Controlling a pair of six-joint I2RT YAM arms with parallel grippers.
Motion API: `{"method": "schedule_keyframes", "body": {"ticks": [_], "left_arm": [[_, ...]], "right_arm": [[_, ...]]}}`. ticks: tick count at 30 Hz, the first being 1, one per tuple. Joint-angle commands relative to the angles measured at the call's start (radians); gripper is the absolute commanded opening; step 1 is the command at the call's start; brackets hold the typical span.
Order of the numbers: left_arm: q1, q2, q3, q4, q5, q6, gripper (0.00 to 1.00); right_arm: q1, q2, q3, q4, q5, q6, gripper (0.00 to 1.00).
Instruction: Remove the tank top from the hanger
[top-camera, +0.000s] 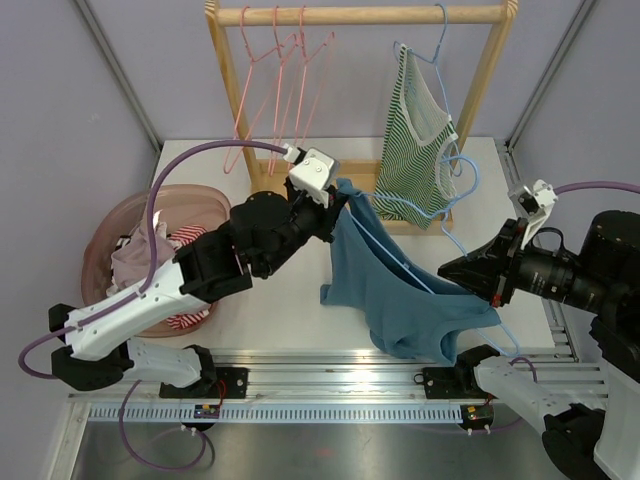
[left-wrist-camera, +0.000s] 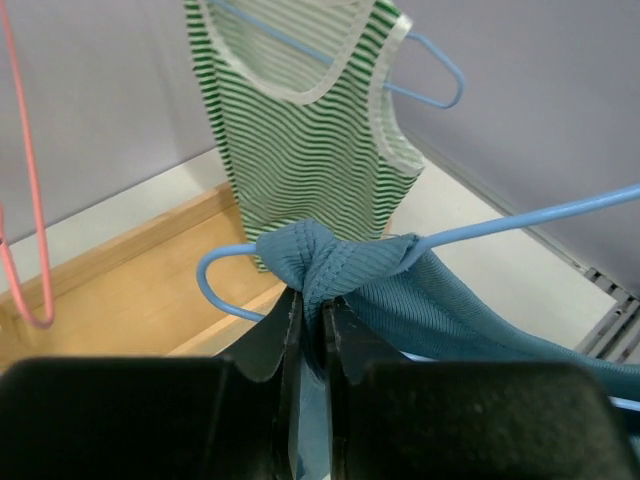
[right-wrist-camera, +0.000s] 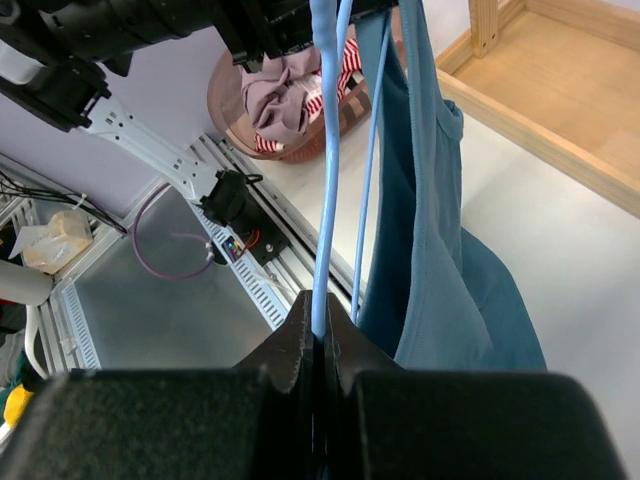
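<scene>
Your left claw (left-wrist-camera: 312, 312) is pinching the limp, light tank top (left-wrist-camera: 330, 262) by its strap while your right claw (right-wrist-camera: 318, 335) is clamping the hanger (right-wrist-camera: 327, 200).

The top external camera looks down from high behind the arm bases at 6 o'clock, facing the wooden rack (top-camera: 360, 15) at 12 and taking in the laundry basket (top-camera: 92, 250) at 9. The left wrist camera sits tight behind the left gripper (left-wrist-camera: 312, 330), facing the green-striped tank top (left-wrist-camera: 300, 150) at 12, while the right wrist camera, close behind the right gripper (right-wrist-camera: 318, 335), faces the basket at 12. All three views share the teal tank top (top-camera: 385, 290) and blue hanger (right-wrist-camera: 324, 200).
</scene>
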Motion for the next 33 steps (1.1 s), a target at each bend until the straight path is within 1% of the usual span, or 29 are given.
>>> {"method": "schedule_keyframes", "body": {"ticks": [1,4,6,7,8,11,13,15,16,18,19,20,21,22,23,24,25,26,28,29,31,32,33], "left_arm": [[0.002,-0.066,-0.021,0.001,-0.189,-0.021,0.07],[0.023,-0.107,-0.044,-0.052,-0.261,-0.060,0.04],[0.080,-0.135,-0.050,-0.092,-0.277,-0.119,0.00],[0.106,-0.147,-0.053,-0.128,-0.266,-0.144,0.00],[0.169,-0.155,-0.058,-0.142,-0.246,-0.188,0.00],[0.264,-0.182,-0.075,-0.178,-0.168,-0.244,0.00],[0.287,-0.193,-0.081,-0.194,-0.138,-0.256,0.00],[0.301,-0.195,-0.086,-0.195,-0.107,-0.268,0.00],[0.301,-0.195,-0.092,-0.195,-0.066,-0.271,0.00],[0.301,-0.201,-0.106,-0.183,0.003,-0.268,0.00],[0.300,-0.217,-0.137,-0.151,0.101,-0.267,0.00],[0.300,-0.228,-0.154,-0.131,0.152,-0.264,0.00],[0.300,-0.239,-0.171,-0.116,0.197,-0.267,0.00],[0.300,-0.251,-0.190,-0.091,0.273,-0.274,0.00],[0.298,-0.268,-0.216,-0.081,0.312,-0.287,0.00],[0.297,-0.276,-0.231,-0.077,0.352,-0.287,0.00],[0.294,-0.283,-0.248,-0.052,0.446,-0.285,0.00],[0.277,-0.300,-0.286,-0.039,0.497,-0.269,0.00],[0.249,-0.313,-0.320,-0.019,0.615,-0.235,0.00],[0.214,-0.317,-0.340,-0.021,0.634,-0.194,0.00],[0.182,-0.333,-0.406,-0.031,0.672,-0.163,0.00],[0.162,-0.337,-0.431,-0.031,0.688,-0.149,0.00],[0.154,-0.352,-0.490,-0.025,0.708,-0.143,0.00]], "right_arm": [[0.027,0.000,-0.038,0.062,0.027,-0.047,0.00],[0.072,-0.007,-0.061,0.045,0.039,-0.076,0.00],[0.107,-0.016,-0.069,0.032,0.040,-0.099,0.00],[0.118,-0.019,-0.075,0.028,0.042,-0.105,0.00],[0.127,-0.031,-0.078,0.023,0.040,-0.122,0.00],[0.152,-0.063,-0.089,0.028,0.047,-0.140,0.00],[0.153,-0.079,-0.092,0.037,0.063,-0.141,0.00],[0.153,-0.103,-0.101,0.069,0.080,-0.174,0.00],[0.153,-0.111,-0.118,0.089,0.099,-0.176,0.00],[0.152,-0.161,-0.164,0.208,0.109,-0.171,0.00],[0.153,-0.186,-0.249,0.273,0.093,-0.162,0.00],[0.153,-0.242,-0.300,0.430,0.082,-0.153,0.00],[0.153,-0.272,-0.355,0.519,0.053,-0.113,0.00],[0.153,-0.304,-0.470,0.610,0.036,-0.098,0.00],[0.153,-0.360,-0.528,0.804,0.024,-0.054,0.00],[0.152,-0.384,-0.584,0.904,0.021,-0.018,0.00],[0.152,-0.401,-0.680,0.999,0.021,0.051,0.00],[0.153,-0.416,-0.720,1.178,0.022,0.088,0.00],[0.152,-0.401,-0.780,1.329,0.027,0.184,0.00],[0.153,-0.363,-0.785,1.424,0.030,0.218,0.00],[0.153,-0.321,-0.785,1.514,0.042,0.273,0.00],[0.152,-0.289,-0.790,1.621,0.047,0.319,0.00],[0.153,-0.275,-0.794,1.678,0.062,0.333,0.00]]}}
